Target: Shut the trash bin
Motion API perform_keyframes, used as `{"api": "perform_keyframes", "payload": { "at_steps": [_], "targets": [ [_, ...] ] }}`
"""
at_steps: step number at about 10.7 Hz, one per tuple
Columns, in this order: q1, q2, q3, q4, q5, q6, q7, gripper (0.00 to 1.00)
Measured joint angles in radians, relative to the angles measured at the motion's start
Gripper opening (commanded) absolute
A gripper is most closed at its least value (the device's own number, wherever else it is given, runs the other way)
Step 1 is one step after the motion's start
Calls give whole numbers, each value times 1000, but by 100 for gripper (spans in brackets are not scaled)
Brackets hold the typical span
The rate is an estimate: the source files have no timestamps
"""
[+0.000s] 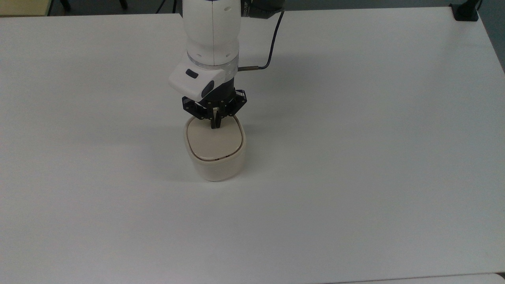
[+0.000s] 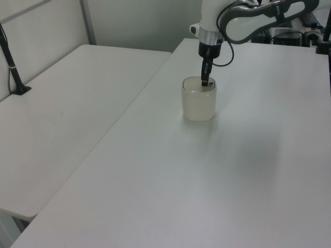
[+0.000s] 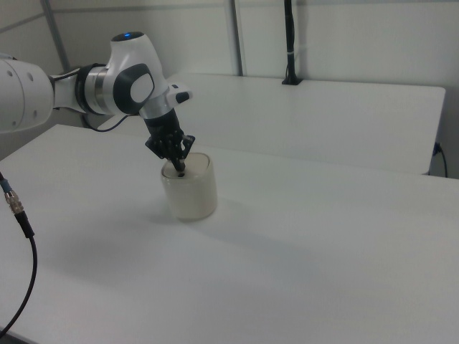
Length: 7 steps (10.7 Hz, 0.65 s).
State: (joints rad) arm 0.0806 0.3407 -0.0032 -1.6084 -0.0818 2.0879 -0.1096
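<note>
The trash bin (image 1: pixel 215 152) stands near the middle of the smooth white table (image 1: pixel 355 157), slightly toward the top view's left: a cream, matte plastic tub with a rounded-square body and a flat lid (image 1: pixel 213 139) lying level in its rim. The black pincer (image 1: pixel 215 124) points straight down, fingers pressed together around nothing, its tip touching the lid's far edge. A dark cable (image 1: pixel 272 43) curves off the glossy white arm (image 1: pixel 213 35).
</note>
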Motion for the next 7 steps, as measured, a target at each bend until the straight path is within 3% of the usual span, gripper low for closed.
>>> {"api": "perform_keyframes", "payload": {
  "at_steps": [3,7],
  "targets": [
    [-28,-54,-4,26,1,-92,34,14],
    [-78,-232,-6,30,1,-328,102,20]
  ]
}}
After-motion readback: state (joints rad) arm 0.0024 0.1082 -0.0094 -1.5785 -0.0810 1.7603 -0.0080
